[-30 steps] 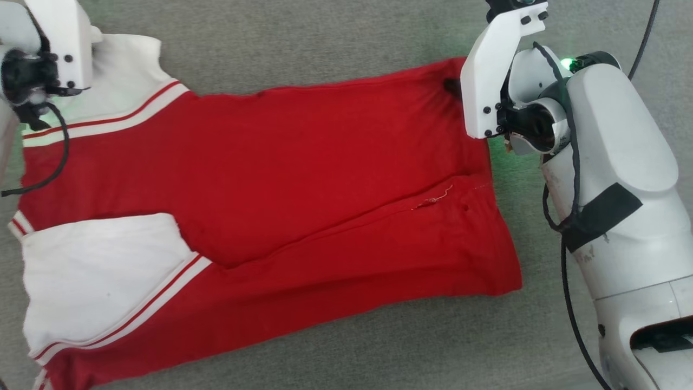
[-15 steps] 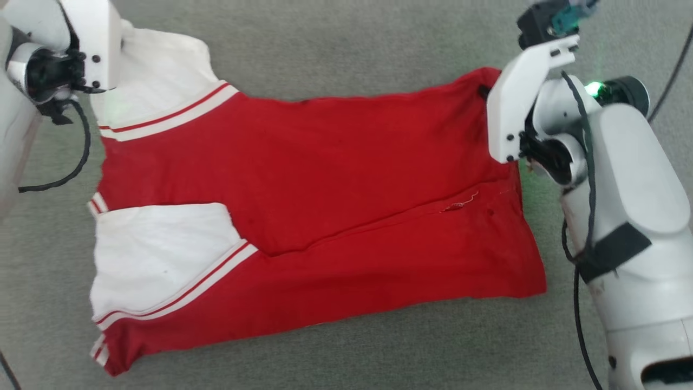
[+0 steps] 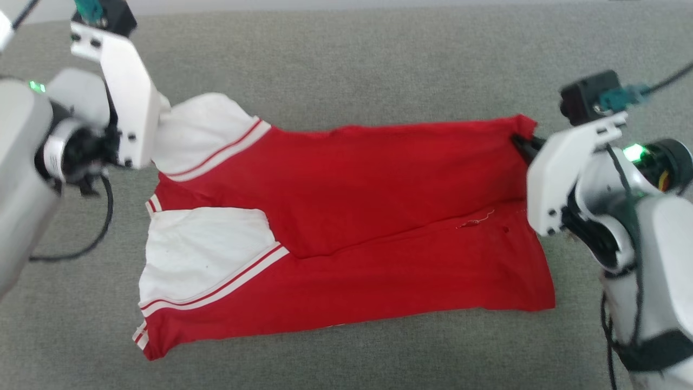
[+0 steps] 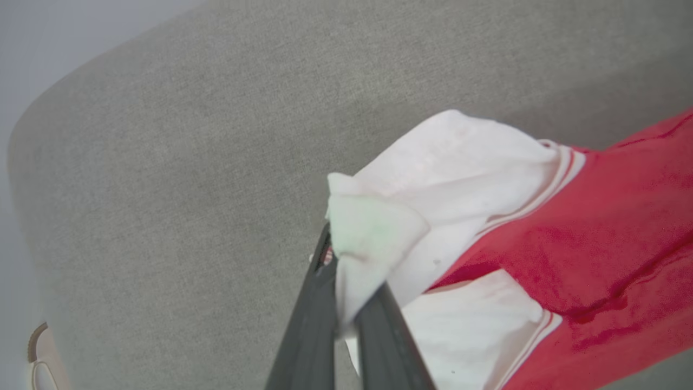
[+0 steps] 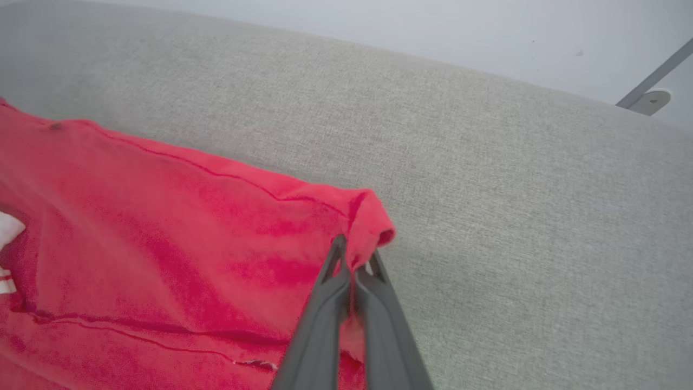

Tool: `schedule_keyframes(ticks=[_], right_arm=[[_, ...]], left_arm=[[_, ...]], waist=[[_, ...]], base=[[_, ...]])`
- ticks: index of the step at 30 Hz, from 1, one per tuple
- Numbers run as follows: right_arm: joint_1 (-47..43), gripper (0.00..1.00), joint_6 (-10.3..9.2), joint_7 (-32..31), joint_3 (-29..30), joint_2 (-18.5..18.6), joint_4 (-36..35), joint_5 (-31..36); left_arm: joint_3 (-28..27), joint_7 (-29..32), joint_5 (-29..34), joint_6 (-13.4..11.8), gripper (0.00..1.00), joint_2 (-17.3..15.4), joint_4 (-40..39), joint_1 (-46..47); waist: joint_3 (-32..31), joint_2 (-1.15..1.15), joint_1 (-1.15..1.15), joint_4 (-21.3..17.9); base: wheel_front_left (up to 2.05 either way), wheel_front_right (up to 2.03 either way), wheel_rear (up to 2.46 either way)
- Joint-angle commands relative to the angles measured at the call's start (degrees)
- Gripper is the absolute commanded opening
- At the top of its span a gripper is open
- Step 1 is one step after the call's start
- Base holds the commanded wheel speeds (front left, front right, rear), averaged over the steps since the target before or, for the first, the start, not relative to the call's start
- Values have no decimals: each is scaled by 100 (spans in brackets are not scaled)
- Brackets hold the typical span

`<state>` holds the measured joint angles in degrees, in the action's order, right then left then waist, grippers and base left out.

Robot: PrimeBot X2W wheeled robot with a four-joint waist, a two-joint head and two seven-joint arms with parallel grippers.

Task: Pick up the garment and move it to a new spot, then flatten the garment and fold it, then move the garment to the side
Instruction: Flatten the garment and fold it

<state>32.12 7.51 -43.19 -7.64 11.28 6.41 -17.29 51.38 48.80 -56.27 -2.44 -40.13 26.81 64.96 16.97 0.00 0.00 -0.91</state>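
Two grippers hold a garment [image 3: 352, 216] by its far corners as it lies spread across a grey fabric surface [image 3: 379, 65]. In the head view the shirt runs left to right, white sleeves to the robot's left and red hem to its right, roughly in the middle of the surface.

The left gripper [image 4: 346, 281] is clamped on the far white sleeve [image 3: 206, 130]. In the left wrist view the cloth bunches up between the two dark fingers [image 4: 308, 330] and folds over their tips. The second sleeve [image 3: 206, 254] lies flat nearer the robot, edged with red-and-white stripe trim [image 3: 227, 284].

The right gripper [image 5: 354, 260] is closed on the far corner of the hem. In the right wrist view a small lip of red cloth curls above the fingertips. In the head view those dark fingers [image 3: 522, 143] show at the shirt's upper right corner, ahead of the white wrist bracket [image 3: 563, 173].

The far edge of the garment runs nearly straight between the two grips. A fold line crosses the red body from its middle toward the hem, with a loose thread [image 3: 476, 219] lying on it near the right end. The near edge rests on the surface, its left corner showing a short strip of trim.
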Motion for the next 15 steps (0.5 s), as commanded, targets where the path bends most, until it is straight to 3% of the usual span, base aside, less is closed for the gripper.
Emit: schedule_keyframes(ticks=[1,3,4,11,15], right_arm=[[-203,0,-4,-79,21,45,-225,-47],[-484,0,-4,-180,106,114,-593,-107],[-484,0,-4,-180,106,114,-593,-107],[-1452,0,-4,-514,331,311,-1573,-219],[-1839,0,-4,-626,488,283,-1762,-222]], left_arm=[[-34,53,-31,-161,0,-144,-379,-202],[-66,149,-96,-472,0,-400,-1005,-484],[-66,149,-96,-472,0,-400,-1005,-484],[-197,403,-351,-1680,0,-1256,-3098,-1507],[-216,318,-546,-2172,0,-1524,-3820,-2093]], waist=[[-60,0,0,46],[-95,0,0,77],[-95,0,0,77],[-145,0,0,149],[-116,0,0,154]], base=[[0,0,0],[0,0,0],[0,0,0],[0,0,0],[0,0,0]])
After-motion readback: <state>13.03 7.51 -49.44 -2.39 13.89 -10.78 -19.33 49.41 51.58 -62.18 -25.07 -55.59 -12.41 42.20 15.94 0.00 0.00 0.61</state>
